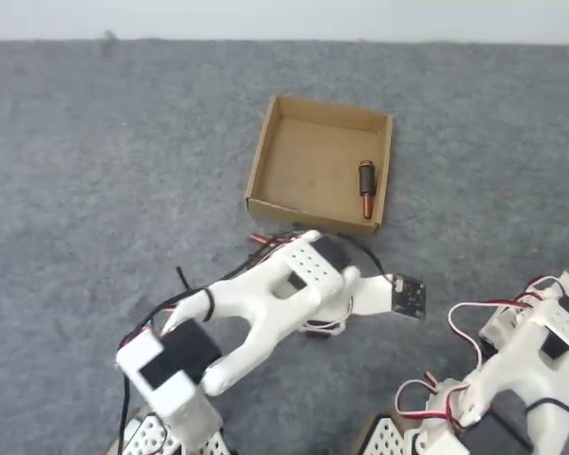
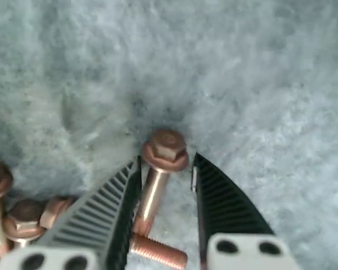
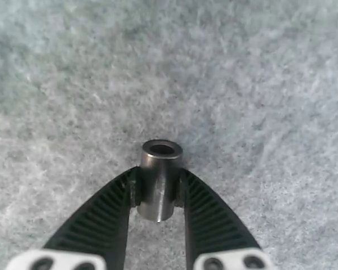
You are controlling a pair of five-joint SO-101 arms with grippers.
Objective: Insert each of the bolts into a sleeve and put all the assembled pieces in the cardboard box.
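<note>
Grey fuzzy carpet-like table covering (image 1: 95, 190), one piece, with pale wall strip (image 1: 284, 19) along its far edge.

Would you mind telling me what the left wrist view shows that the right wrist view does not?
Left wrist view: a copper bolt lying between the fingers of the open left gripper, with more bolts beside it. Right wrist view: a dark sleeve clamped in the right gripper. Shared: grey carpet underneath and black ribbed fingers.
</note>
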